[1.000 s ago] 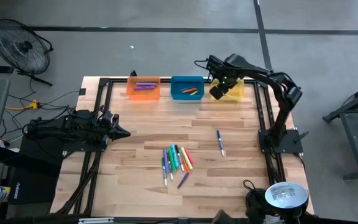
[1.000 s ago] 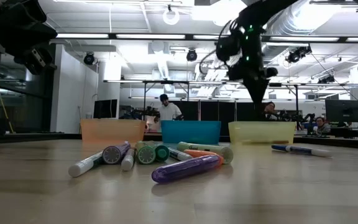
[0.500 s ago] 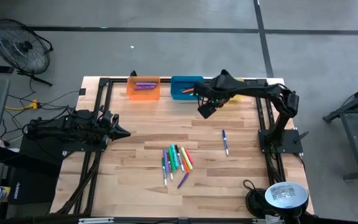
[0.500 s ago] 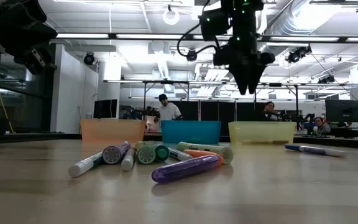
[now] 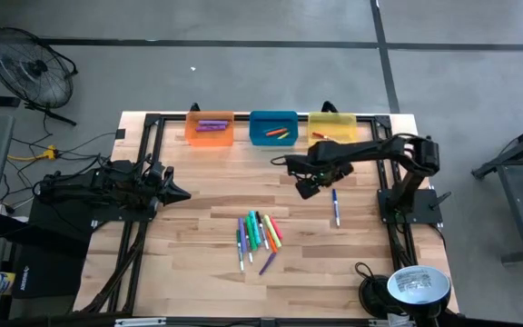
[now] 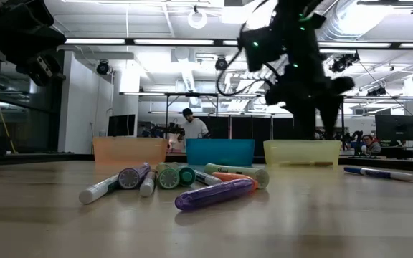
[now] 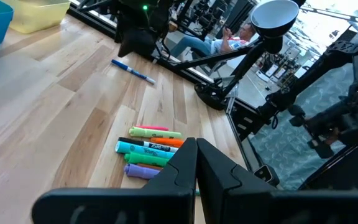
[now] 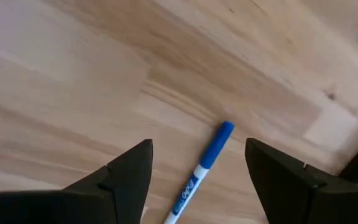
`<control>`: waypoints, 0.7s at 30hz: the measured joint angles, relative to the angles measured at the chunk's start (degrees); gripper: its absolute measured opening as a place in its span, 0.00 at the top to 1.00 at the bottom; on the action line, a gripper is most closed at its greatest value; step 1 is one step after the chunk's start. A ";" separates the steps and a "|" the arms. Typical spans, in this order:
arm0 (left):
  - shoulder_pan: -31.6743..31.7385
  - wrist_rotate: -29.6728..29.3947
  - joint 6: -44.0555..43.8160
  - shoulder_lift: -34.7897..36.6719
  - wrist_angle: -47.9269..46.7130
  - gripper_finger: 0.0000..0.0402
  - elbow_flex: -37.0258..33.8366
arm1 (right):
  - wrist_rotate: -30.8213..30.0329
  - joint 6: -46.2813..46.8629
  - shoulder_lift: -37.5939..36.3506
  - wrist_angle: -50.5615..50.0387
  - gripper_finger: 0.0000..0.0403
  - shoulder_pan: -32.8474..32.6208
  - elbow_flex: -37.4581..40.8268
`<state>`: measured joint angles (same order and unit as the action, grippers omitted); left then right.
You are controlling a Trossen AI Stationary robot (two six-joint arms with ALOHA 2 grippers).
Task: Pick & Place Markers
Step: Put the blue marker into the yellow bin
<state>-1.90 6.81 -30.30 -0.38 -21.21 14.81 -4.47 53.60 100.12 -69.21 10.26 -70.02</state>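
Observation:
Several markers [image 5: 258, 238] in green, purple, orange, pink and blue lie in a loose bunch on the wooden table's near middle, also seen as the markers [image 6: 181, 183] and the markers [image 7: 151, 152]. One blue marker [image 5: 336, 207] lies alone to their right. My right gripper [image 5: 309, 186] hangs open above the table, pointing down, just beyond that marker's far end. In its wrist view the blue marker [image 8: 205, 163] lies on the wood below the gap of my right gripper [image 8: 199, 148]. My left gripper [image 5: 182, 193] waits shut at the table's left.
Three bins stand along the far edge: an orange bin [image 5: 210, 129] with purple markers, a blue bin [image 5: 273, 128] with orange and green ones, and a yellow bin [image 5: 332, 125]. People show in the room behind [image 6: 192, 127]. A lamp [image 5: 418, 283] stands at the near right corner.
My right gripper has swung from above the yellow bin toward the table's near edge and somewhat left, sinking and rolling its wrist, and has opened wide. The lone blue marker has shifted a little toward the table's right edge with nothing touching it.

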 joint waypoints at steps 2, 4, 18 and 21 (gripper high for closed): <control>0.01 0.00 0.00 0.00 0.01 1.00 0.00 | 0.88 1.85 -1.65 1.05 0.39 0.02 2.90; 0.01 0.00 0.00 0.00 0.01 1.00 0.00 | 1.71 3.69 -3.65 2.09 0.39 0.02 6.02; 0.01 0.00 0.00 0.00 0.02 1.00 0.00 | 7.20 20.24 -20.83 11.33 0.39 -3.43 27.73; -0.01 0.00 0.00 0.00 0.02 1.00 0.00 | 7.85 23.31 -22.85 12.79 0.39 -5.15 29.85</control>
<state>-1.91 6.81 -30.30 -0.38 -21.19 14.81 3.38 76.91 77.27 -56.42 5.11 -40.17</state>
